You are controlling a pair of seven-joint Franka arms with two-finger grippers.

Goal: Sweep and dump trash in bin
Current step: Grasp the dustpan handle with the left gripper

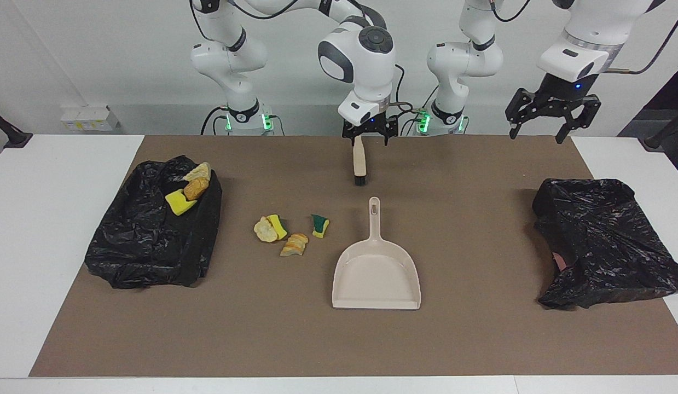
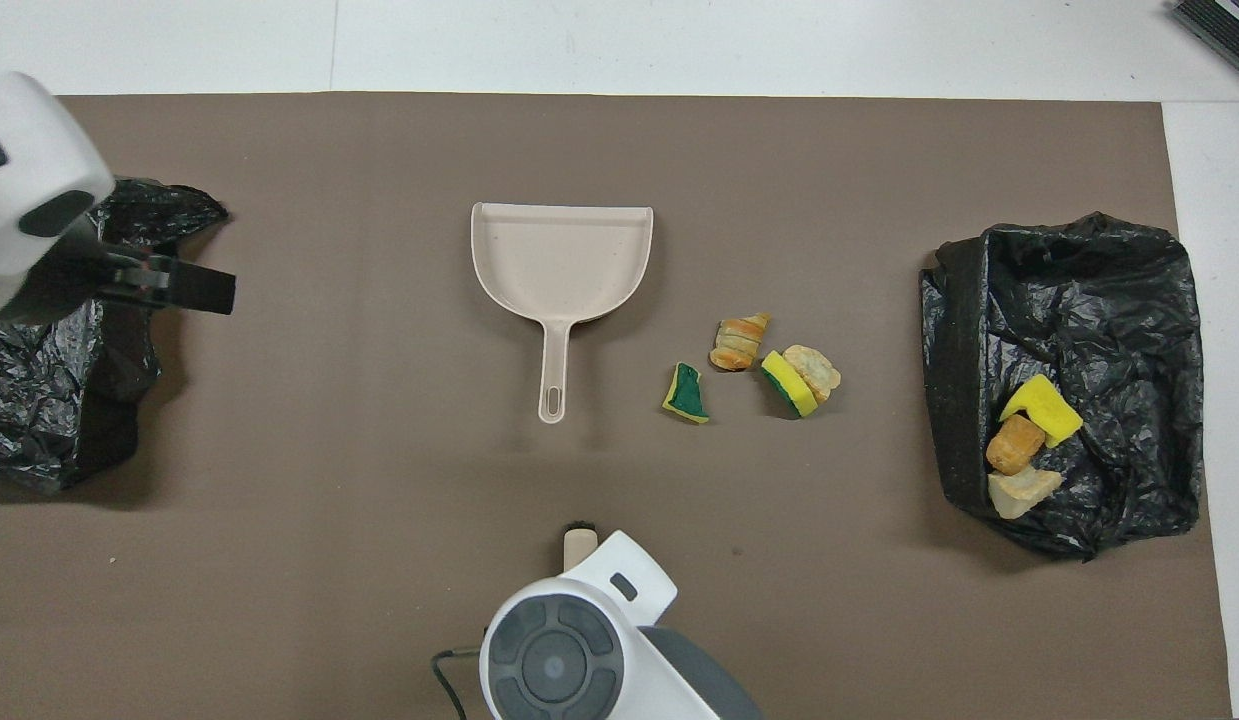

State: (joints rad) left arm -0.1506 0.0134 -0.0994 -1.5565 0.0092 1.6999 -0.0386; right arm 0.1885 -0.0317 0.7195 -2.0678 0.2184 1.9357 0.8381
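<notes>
Facing view: shows right gripper (image 1: 369, 139) raised over brush (image 1: 359, 164), fingers spread, empty; shows left gripper (image 1: 546, 123) likewise spread, above black bag (image 1: 607, 241); places trash (image 1: 294, 244) below right gripper, toward right arm's end, beside dustpan (image 1: 376, 273), with more scraps on second bag (image 1: 147, 241)
</notes>
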